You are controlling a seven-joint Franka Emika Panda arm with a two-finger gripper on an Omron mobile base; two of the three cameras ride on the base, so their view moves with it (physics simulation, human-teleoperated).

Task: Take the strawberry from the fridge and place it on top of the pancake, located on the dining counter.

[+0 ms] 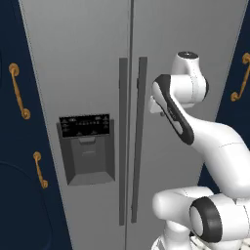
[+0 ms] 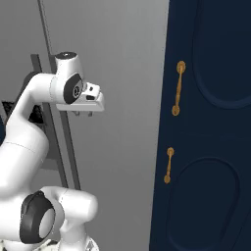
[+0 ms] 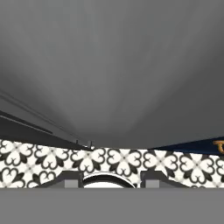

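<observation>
The tall grey fridge (image 1: 83, 73) stands right in front of me with both doors closed. Its two long vertical handles (image 1: 131, 141) meet at the middle and the black dispenser panel (image 1: 87, 146) is on the left door. My gripper (image 2: 83, 114) hangs in front of the right door (image 2: 122, 73), pointing down toward the floor, open with nothing between its fingers. In the hand view the grey door (image 3: 113, 65) rises above the two spread fingertips (image 3: 72, 181). The strawberry, the pancake and the dining counter are out of view.
Navy cabinets with brass handles flank the fridge, one on the left (image 1: 10, 161) and one on the right (image 2: 211, 122). Black-and-white patterned floor tiles (image 3: 43, 162) lie below the hand.
</observation>
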